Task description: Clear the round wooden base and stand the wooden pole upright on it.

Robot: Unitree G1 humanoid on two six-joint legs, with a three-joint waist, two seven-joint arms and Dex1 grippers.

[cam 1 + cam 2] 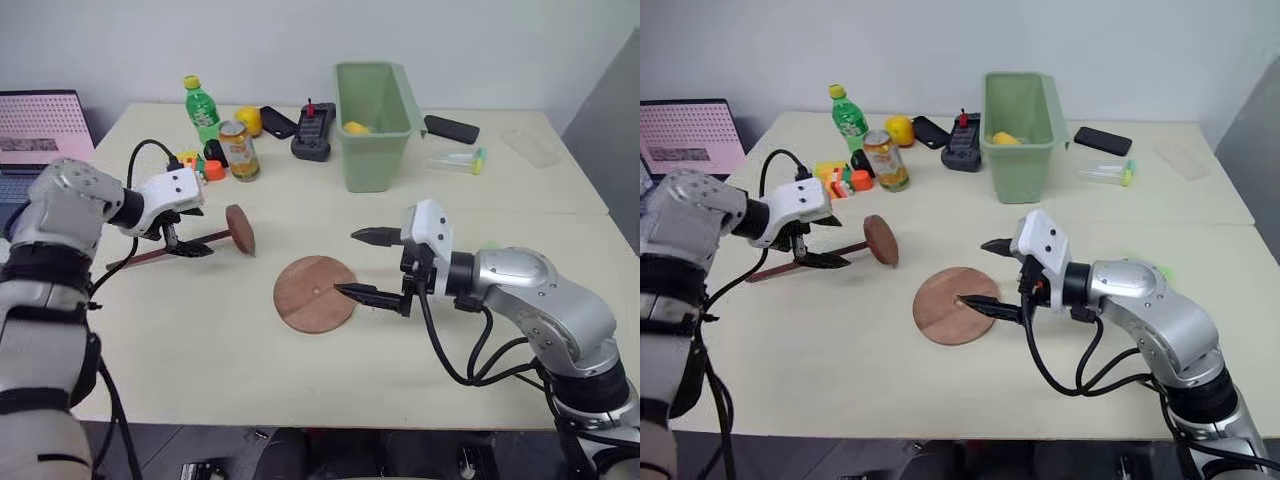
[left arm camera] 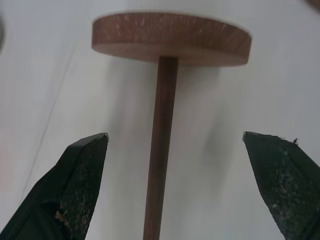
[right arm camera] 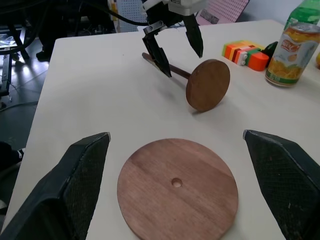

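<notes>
The round wooden base (image 1: pixel 315 292) lies flat mid-table with a small centre hole (image 3: pixel 176 182) and nothing on it. The wooden pole (image 1: pixel 190 245) lies on its side to the left, its fixed disc (image 1: pixel 240 230) standing on edge. My left gripper (image 1: pixel 188 243) hangs open over the rod (image 2: pixel 160 150), one finger on each side, not touching it. At the base's right edge, my right gripper (image 1: pixel 347 262) stands open and points left, its lower fingertip over the rim, nothing between its fingers.
At the back stand a green bin (image 1: pixel 375 125) with a yellow fruit inside, a soda can (image 1: pixel 238 150), a green bottle (image 1: pixel 202 108), coloured blocks (image 1: pixel 190 162), a black device (image 1: pixel 313 130) and a phone (image 1: pixel 450 128). A laptop (image 1: pixel 40 130) sits at far left.
</notes>
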